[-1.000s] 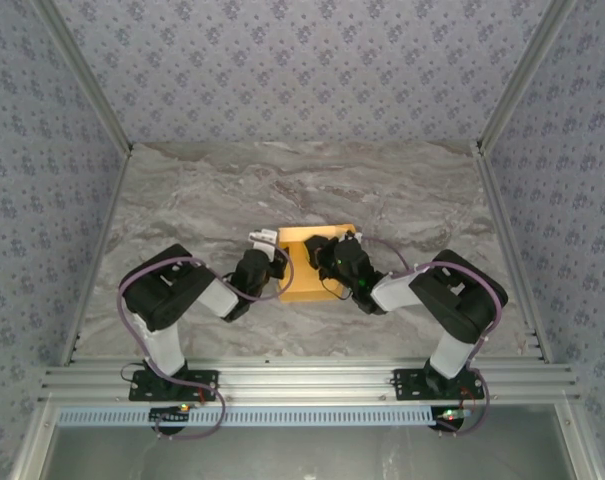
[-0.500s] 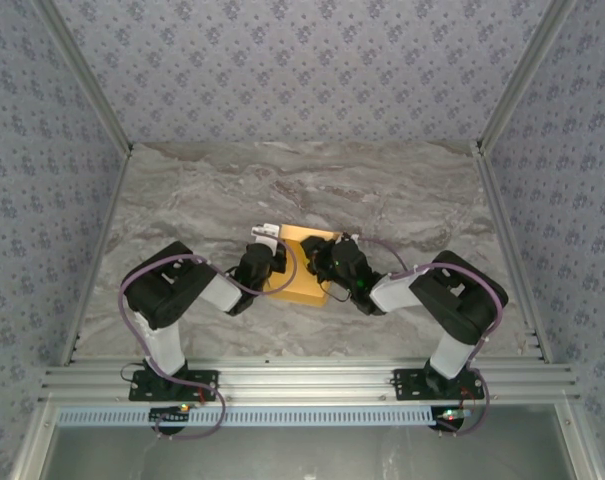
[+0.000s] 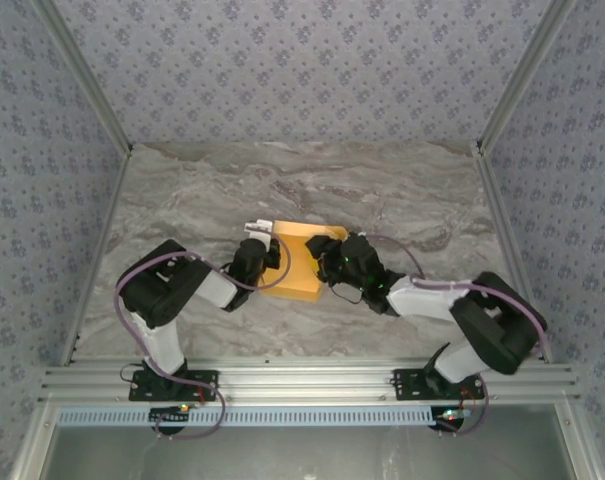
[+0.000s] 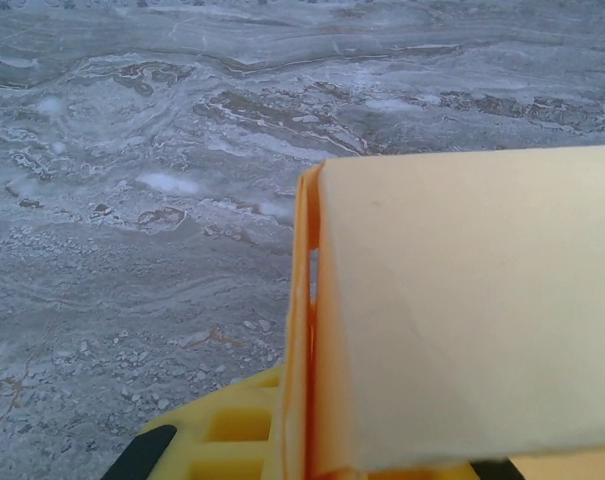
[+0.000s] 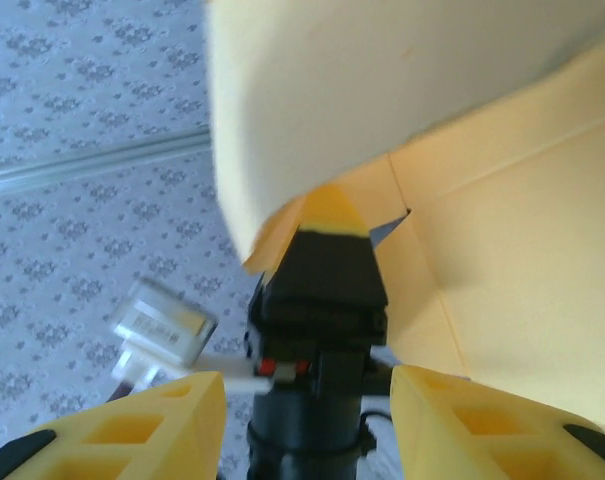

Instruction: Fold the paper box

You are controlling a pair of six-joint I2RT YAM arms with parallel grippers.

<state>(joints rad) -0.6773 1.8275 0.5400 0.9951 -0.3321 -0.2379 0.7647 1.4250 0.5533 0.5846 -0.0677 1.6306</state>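
Matt paper box [image 3: 302,266] on smooth marble-patterned table [image 3: 182,200].

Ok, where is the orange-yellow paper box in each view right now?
Top external: the orange-yellow thin cardboard paper box lies at picture centre, on the marble table.
Left wrist: the box takes the lower right, folded edge at centre.
Right wrist: the box spans top and right side.
Shared landmark: the left gripper, at the box's left edge from above, lower centre in the right wrist view.
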